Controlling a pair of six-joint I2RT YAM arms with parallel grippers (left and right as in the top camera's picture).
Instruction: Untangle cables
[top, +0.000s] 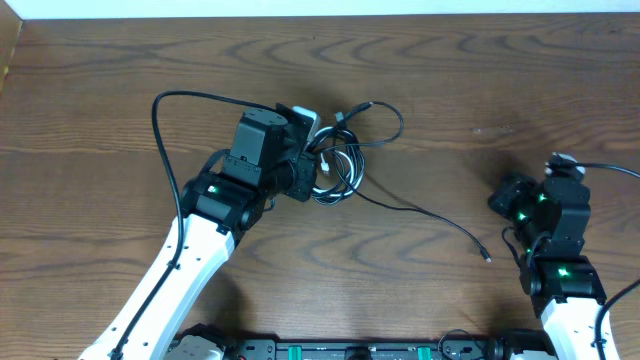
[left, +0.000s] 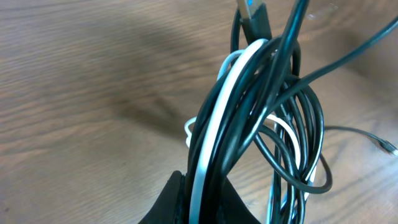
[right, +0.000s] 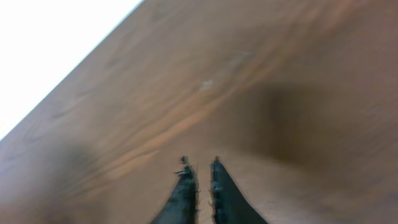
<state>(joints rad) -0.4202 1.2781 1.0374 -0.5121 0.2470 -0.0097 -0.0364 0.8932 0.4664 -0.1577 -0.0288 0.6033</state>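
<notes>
The cables (top: 345, 160) hang as a tangled bundle of black and white loops above the table's middle back. One thin black tail (top: 430, 215) runs right to a small plug (top: 487, 258). My left gripper (top: 318, 168) is shut on the bundle's left side. In the left wrist view a white cable (left: 217, 112) and several black strands (left: 292, 81) pass between its jaws (left: 202, 190), and a plug (left: 252, 12) sticks out at the top. My right gripper (top: 503, 197) hovers far right of the bundle. Its fingers (right: 199, 165) stand a narrow gap apart with nothing between them.
A thick black arm wire (top: 160, 110) arcs at the left behind the left arm. Another arm wire (top: 610, 170) runs off to the right edge. The wooden table (top: 120, 60) ends at its far edge, against white, along the top.
</notes>
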